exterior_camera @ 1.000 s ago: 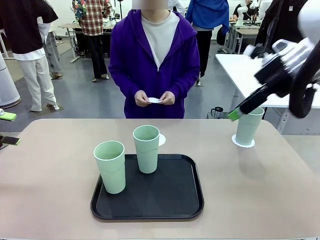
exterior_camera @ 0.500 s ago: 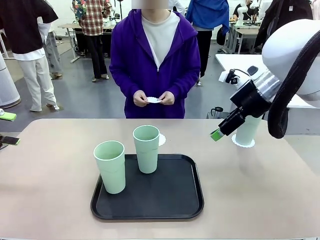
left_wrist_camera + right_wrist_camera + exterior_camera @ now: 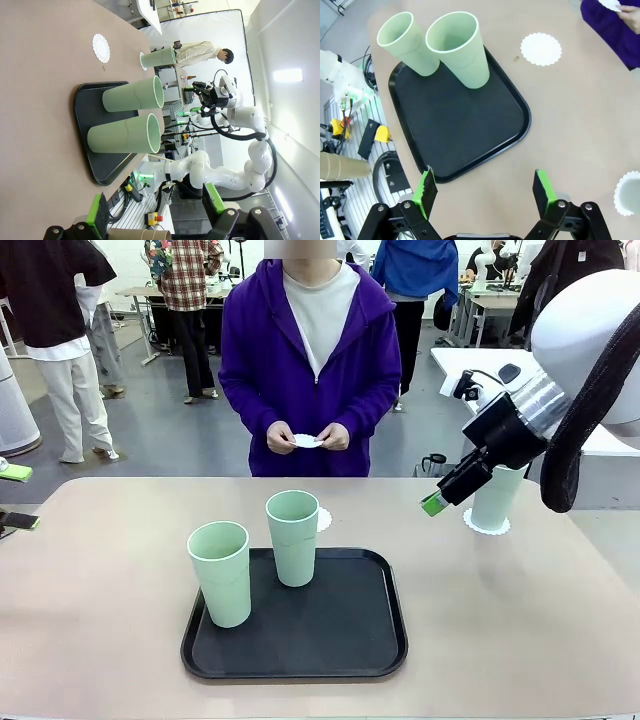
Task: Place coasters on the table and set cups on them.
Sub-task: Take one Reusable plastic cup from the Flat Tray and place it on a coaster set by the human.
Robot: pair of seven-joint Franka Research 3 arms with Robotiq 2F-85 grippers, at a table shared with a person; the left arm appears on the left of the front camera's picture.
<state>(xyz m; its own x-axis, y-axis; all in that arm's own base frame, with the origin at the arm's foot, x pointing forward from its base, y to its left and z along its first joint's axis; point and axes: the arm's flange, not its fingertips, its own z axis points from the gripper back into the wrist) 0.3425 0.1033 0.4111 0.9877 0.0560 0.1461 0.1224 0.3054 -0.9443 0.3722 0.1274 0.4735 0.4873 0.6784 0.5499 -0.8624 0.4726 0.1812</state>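
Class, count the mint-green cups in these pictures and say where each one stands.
3. On the black tray: the front-left cup and the rear cup. The third cup stands on a coaster at the table's far right. None seems hidden.

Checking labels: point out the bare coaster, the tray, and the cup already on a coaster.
bare coaster [image 3: 541, 49], right wrist view, centre of the disc.
tray [image 3: 345, 625], front view, bare floor near its front.
cup on coaster [image 3: 496, 502], front view, lower wall.
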